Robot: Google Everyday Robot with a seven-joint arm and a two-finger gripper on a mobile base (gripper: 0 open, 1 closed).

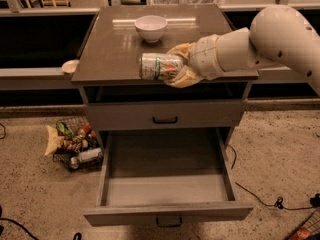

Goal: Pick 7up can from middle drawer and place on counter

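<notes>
My gripper (175, 68) is shut on the 7up can (159, 66), a silvery-white can with green lettering and a red-orange spot. The can lies sideways in the fingers, pointing left, over the front part of the counter (115, 49). The white arm reaches in from the right. The middle drawer (167, 186) is pulled wide open below and its tray is empty.
A white round bowl (151, 28) stands at the back of the counter. A shut drawer front (165, 116) sits under the counter. A wire basket of snacks (75, 144) lies on the floor at left. Cables run over the floor at right.
</notes>
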